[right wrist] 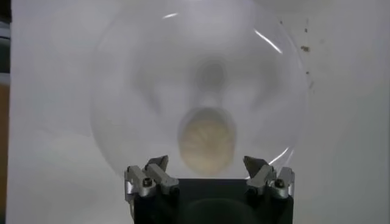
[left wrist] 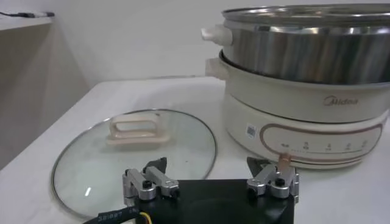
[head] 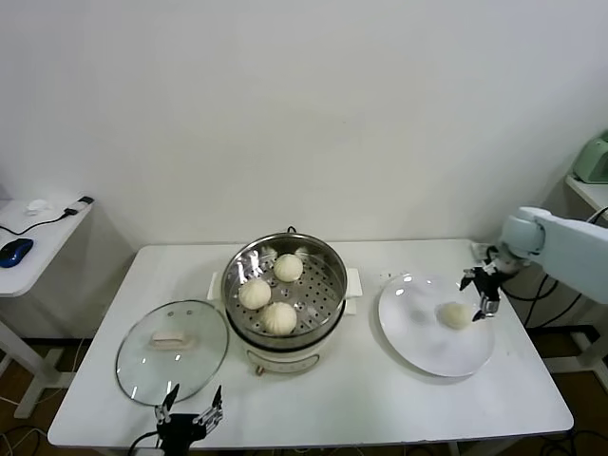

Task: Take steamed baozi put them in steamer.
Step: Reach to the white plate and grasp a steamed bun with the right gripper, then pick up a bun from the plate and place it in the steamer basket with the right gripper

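The right tool [head: 483, 293], fingers spread, hovers over the last bun [head: 456, 314] on the plate [head: 418, 342]. Three buns [head: 255, 294] sit in the steamer [head: 323, 318]. A hard squeeze could squash the soft dough. The left tool [head: 190, 410], spread, idles at the surface's [head: 380, 399] near edge.

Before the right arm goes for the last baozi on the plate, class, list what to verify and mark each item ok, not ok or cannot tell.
1. Right gripper jaws open: ok.
2. Last baozi lies alone on the plate: ok.
3. Right gripper lined up with that baozi, as the right wrist view shows: ok.
4. Steamer uncovered, glass lid set aside on the table: ok.
5. Free spot beside the three baozi in the steamer: ok.
6. Left gripper parked near the table's front edge, clear of the path: ok.
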Controlling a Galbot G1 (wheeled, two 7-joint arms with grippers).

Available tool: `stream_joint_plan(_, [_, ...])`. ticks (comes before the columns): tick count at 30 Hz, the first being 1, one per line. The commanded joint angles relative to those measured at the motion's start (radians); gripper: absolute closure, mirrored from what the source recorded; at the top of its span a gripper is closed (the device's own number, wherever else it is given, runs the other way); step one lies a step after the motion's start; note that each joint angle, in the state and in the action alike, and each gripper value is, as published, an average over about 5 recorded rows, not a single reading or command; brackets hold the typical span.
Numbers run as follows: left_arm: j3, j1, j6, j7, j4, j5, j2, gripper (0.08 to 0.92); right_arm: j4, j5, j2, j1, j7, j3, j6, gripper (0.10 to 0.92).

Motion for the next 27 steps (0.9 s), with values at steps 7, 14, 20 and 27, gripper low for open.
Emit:
stream_joint_plan(7, [0.000, 0.002, -0.003, -0.001, -0.003, 0.001, 0.001, 0.177, -0.094, -0.059, 0.065, -0.158, 0.118, 0.106, -0.036, 0.203])
stream_joint_plan(14, [0.000, 0.000, -0.006, -0.002, -0.003, 0.002, 0.002, 0.177, -0.075, -0.067, 0.055, -0.133, 0.078, 0.091, -0.042, 0.238])
stream_joint_plan(20, [0.001, 0.003, -0.008, -0.004, -0.004, 0.002, 0.002, 0.177, -0.036, -0.016, 0.041, -0.068, 0.047, 0.067, -0.051, 0.357])
stream_joint_plan(27, [0.004, 0.005, -0.010, -0.004, -0.010, 0.004, 0.002, 0.177, 0.066, 0.140, 0.013, 0.179, -0.010, -0.036, -0.054, 0.377])
